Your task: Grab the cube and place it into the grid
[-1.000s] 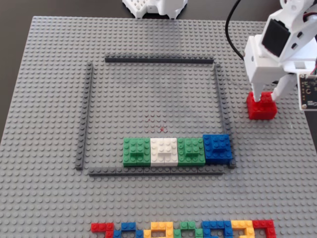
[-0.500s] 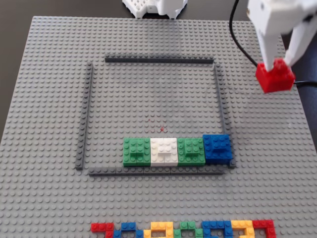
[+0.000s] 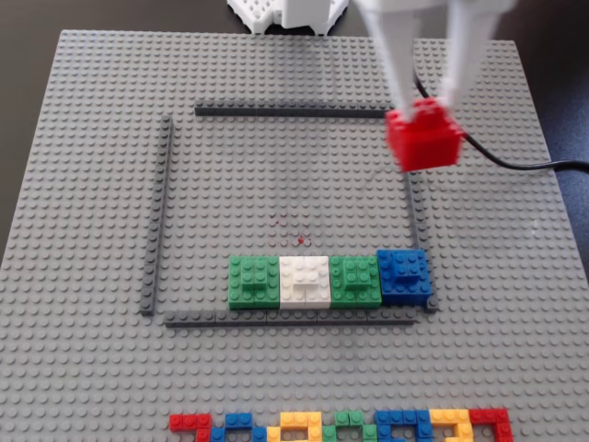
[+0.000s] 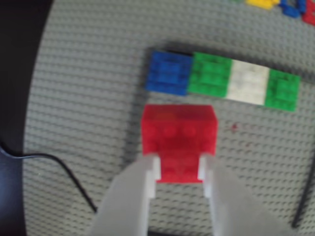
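Note:
The red cube hangs in the air over the grid's right strip, near the top right corner of the grid in the fixed view. My gripper is shut on its raised top piece, its white fingers blurred by motion. In the wrist view the cube is clamped between my two white fingers, with the gripper above the grey plate. The grid is an outline of four thin dark grey strips.
Inside the grid's lower edge stands a row of blocks: green, white, green and blue. A multicoloured strip lies along the baseplate's near edge. A black cable trails off to the right.
The gripper lifted the red cube off the plate at the right and carried it up and leftward, from outside the grid to over its right strip.

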Robot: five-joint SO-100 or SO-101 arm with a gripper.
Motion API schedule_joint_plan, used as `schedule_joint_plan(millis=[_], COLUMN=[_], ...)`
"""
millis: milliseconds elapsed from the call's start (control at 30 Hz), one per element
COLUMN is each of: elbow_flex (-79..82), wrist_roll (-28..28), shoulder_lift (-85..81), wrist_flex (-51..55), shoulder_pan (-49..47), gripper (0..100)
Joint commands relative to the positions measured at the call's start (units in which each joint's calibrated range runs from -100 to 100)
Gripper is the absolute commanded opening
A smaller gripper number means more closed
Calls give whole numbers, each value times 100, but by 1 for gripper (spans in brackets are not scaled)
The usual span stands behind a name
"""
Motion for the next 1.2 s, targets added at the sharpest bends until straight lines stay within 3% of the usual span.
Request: schedule_joint_plan(millis=[0,500,1167], elbow_flex=[384,710,-214], wrist_roll=[303,972,962], shoulder_lift=[-651,-178,1602], wrist_flex=[-261,-603,-980], shoulder_pan=[690,2126,2222], gripper=[2,2,2])
